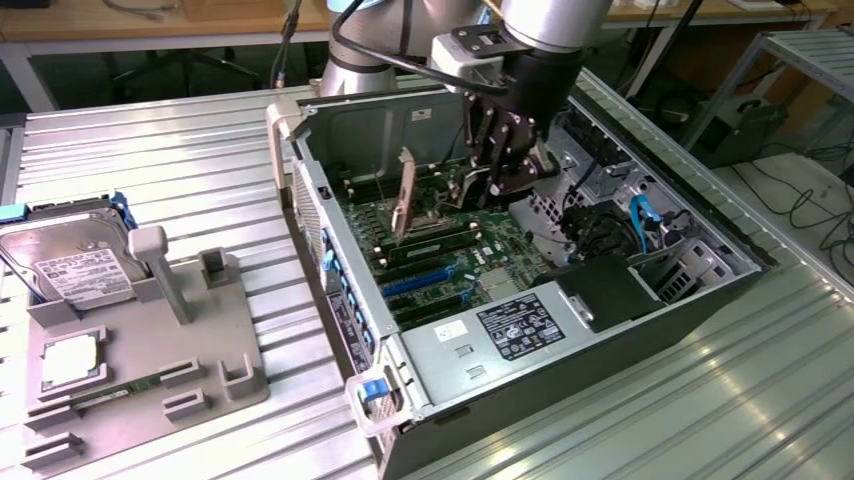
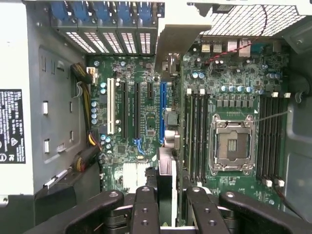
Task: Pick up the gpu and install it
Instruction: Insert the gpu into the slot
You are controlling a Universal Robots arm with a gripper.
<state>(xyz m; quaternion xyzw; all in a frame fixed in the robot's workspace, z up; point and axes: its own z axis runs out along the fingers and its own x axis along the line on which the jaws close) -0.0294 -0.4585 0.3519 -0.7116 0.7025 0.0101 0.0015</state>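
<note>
1. The pick-up part of the task looks finished. The gripper (image 2: 165,207) is closed on the gpu (image 2: 165,187), which is seen edge-on in the wrist view as a thin dark strip between the two fingers (image 2: 144,209).

2. In the exterior view the gripper (image 1: 505,185) is lowered into the open computer case (image 1: 694,215), over the motherboard (image 1: 447,245). The case lies on its side on the table (image 1: 134,150), about in the middle of it.

3. In the wrist view the card hangs over the row of expansion slots and seems to be in line with the blue slot (image 2: 163,109). My judgement is that the gpu is close above the board but is not yet seated. I cannot tell if its lower edge already touches the slot.

4. The installing step is therefore still left: the card is still gripped, so the task is perhaps a little over half done.

5. Other parts are not touched. The hard drive (image 1: 74,265) and the processor chip (image 1: 70,362) rest on the grey fixture plate (image 1: 200,350) near the table edge on the exterior view's left. The processor socket (image 2: 232,146) on the motherboard is empty.
</note>
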